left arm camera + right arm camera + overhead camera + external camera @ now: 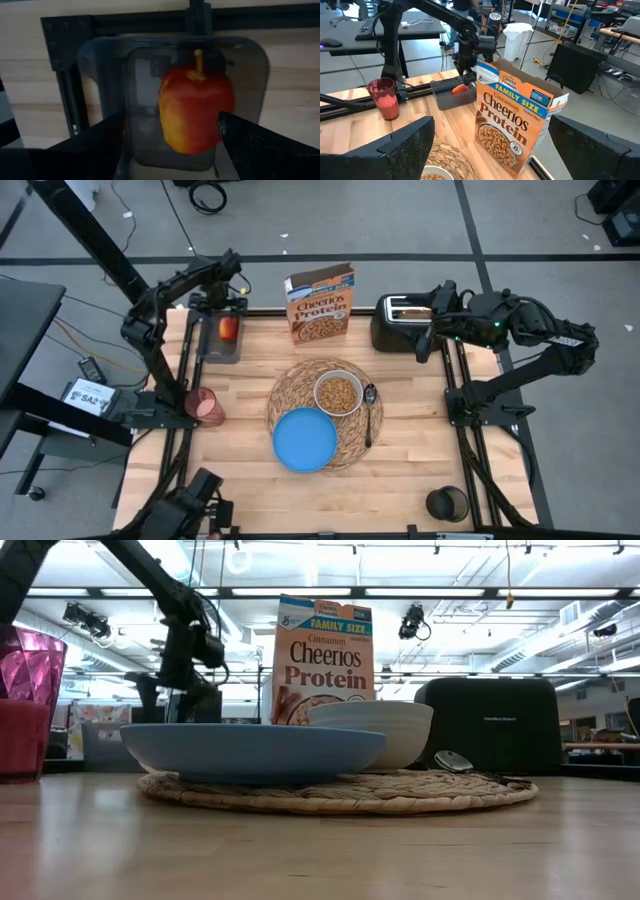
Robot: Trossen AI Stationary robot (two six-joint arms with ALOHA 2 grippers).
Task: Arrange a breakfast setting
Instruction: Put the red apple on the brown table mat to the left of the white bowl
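A red apple (pixel 196 110) lies in a grey tray (pixel 218 340) at the table's far left. My left gripper (pixel 171 119) hangs above it, pointing down and open, one finger on either side of the apple. On the woven placemat (pixel 350 442) rest a blue plate (pixel 304 439), a white bowl (pixel 338 393) of cereal and a silver spoon (pixel 369 410). The pink cup (pixel 205 405) stands at the left edge. A toast slice (pixel 408 310) shows in the toaster's slot. My right gripper (pixel 490 150) waits open, raised beside the toaster.
The orange Cheerios box (pixel 320 303) stands upright at the far edge, between the tray and the black toaster (pixel 398 325). A black round container (pixel 447 503) sits at the near right corner. Bare wood lies in front of the placemat.
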